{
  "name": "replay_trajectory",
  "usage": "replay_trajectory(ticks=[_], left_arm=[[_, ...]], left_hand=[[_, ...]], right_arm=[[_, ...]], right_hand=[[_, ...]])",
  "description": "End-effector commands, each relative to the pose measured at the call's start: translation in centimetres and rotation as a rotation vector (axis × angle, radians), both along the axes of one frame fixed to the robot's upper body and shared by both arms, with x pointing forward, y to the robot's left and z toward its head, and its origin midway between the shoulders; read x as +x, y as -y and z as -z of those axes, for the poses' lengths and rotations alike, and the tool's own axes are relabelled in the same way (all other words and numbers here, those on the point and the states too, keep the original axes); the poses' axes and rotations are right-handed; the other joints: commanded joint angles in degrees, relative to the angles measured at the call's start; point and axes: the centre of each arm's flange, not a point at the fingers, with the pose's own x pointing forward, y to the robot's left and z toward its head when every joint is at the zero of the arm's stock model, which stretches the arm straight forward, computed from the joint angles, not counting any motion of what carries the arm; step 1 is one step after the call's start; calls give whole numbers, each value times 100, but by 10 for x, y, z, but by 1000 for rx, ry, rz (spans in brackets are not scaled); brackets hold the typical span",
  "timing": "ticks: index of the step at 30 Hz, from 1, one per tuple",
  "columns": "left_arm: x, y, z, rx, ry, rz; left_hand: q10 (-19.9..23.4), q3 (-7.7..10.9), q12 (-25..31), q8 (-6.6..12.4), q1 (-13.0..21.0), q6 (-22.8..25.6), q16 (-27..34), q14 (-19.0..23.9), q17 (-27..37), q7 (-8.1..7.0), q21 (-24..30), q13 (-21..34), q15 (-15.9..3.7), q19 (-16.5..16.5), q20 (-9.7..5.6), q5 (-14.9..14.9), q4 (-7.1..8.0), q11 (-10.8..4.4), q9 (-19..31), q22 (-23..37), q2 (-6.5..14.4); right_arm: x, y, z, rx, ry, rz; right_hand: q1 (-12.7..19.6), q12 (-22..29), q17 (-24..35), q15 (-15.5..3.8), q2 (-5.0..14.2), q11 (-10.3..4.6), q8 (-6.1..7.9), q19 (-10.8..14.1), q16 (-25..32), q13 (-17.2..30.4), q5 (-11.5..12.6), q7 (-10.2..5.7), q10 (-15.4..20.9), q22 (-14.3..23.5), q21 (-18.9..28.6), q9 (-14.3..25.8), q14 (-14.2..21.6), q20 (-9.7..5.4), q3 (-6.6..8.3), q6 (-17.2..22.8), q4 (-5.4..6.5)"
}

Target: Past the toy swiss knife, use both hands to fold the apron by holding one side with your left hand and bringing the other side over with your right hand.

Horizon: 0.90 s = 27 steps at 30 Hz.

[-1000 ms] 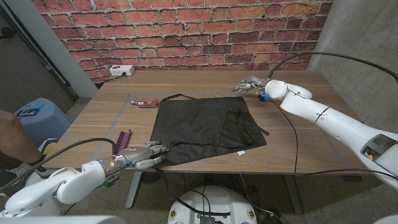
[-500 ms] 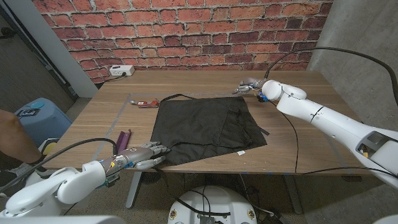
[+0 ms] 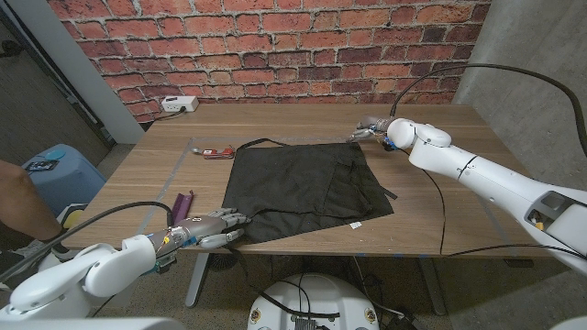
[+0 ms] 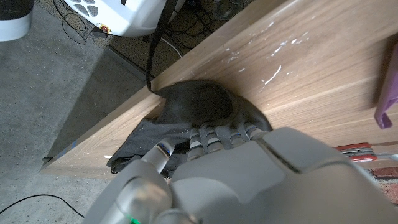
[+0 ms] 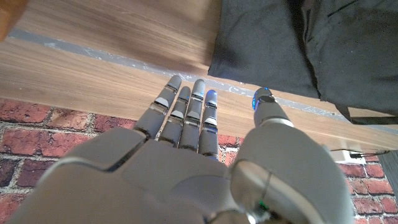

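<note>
A black apron (image 3: 307, 188) lies spread on the middle of the wooden table (image 3: 440, 183). The red toy swiss knife (image 3: 217, 152) sits just off its far left corner. My left hand (image 3: 209, 229) is at the apron's near left corner by the table's front edge. In the left wrist view its fingers (image 4: 214, 134) rest over bunched black cloth (image 4: 199, 106) without gripping it. My right hand (image 3: 370, 128) hovers at the apron's far right corner with partly curled fingers (image 5: 186, 106). It holds nothing, and the apron's edge (image 5: 273, 50) lies just beyond its fingertips.
A purple object (image 3: 182, 202) lies on the table left of the apron. A white power strip (image 3: 179, 104) sits at the far left edge under the brick wall. A blue stool (image 3: 60, 170) and a person's leg (image 3: 18, 206) are off the table's left side.
My right hand has shifted slightly nearer to the apron's far right corner. The left hand and the apron have stayed where they were.
</note>
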Motion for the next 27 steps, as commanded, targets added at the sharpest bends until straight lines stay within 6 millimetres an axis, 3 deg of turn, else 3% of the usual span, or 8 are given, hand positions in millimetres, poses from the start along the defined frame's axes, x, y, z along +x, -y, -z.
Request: replay_trajectory(ticks=[1,22,27], left_arm=[[3,2,-3,-2,-8,4],[3,8,-4,-5,-11,0],[4,10,-4,-6,-15,5]], left_hand=[[-28,52,-20,26,-341,-29,-28,-204,2,-24,37,10,34,-1204,-16,37,4,-35,31,10,-322],[-34,93,-19,32,-337,-29,-29,-199,3,-32,37,11,36,-1187,-12,39,3,-33,32,7,-323],[-39,101,-20,35,-337,-24,-29,-197,3,-31,38,11,38,-1178,-7,39,3,-32,33,7,-324]], right_arm=[[6,5,6,-61,-9,35],[19,6,12,-87,-26,37],[18,6,14,-81,-12,40]], right_hand=[[84,63,37,-71,-7,-46,3,24,22,50,-7,-50,36,14,-15,20,22,-50,-30,57,17],[234,289,126,-185,-26,-134,27,46,80,208,7,-155,162,15,-15,34,167,-84,-68,285,32],[331,478,187,-289,-26,-163,66,109,143,310,12,-197,353,15,3,44,308,-115,-88,492,29]])
